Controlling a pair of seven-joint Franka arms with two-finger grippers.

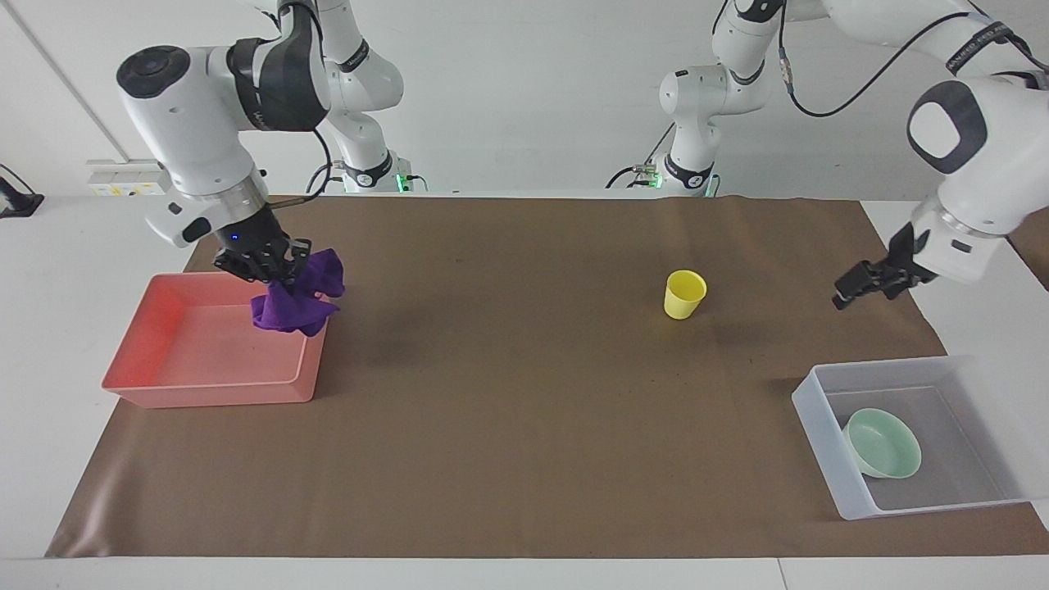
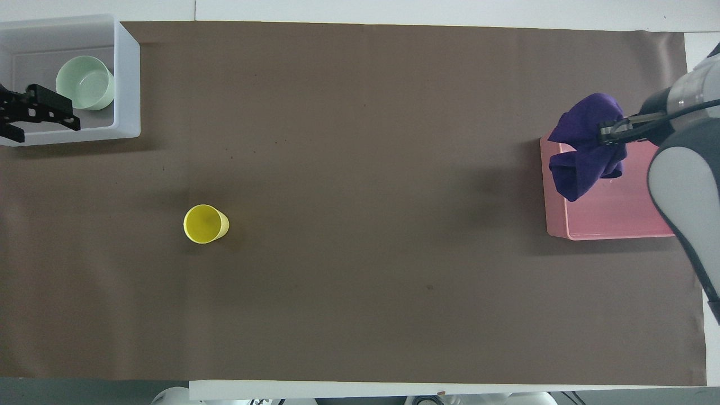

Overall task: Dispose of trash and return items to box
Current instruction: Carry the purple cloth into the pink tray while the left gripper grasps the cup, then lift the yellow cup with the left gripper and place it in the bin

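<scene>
Broadly: white table (image 1: 49,344) under a brown mat (image 1: 524,393), before a plain white wall (image 1: 524,90); wall socket strip (image 1: 131,176) at the right arm's end.

Pink tray (image 1: 188,381), right arm's end of the mat, holding nothing on its floor.

Box (image 1: 819,434), translucent, at the left arm's end, at the mat's edge farthest from the robots; mint bowl (image 1: 883,443) inside, tipped against the wall.

Purple cloth (image 1: 297,292), clamped in the right gripper (image 1: 266,264), hanging in the air over the tray's rim.

Yellow cup (image 1: 683,294), upright on bare mat, well apart from the box and nearer the robots.

Left gripper (image 1: 860,287), raised over the mat's edge, fingers apart, holding nothing.
</scene>
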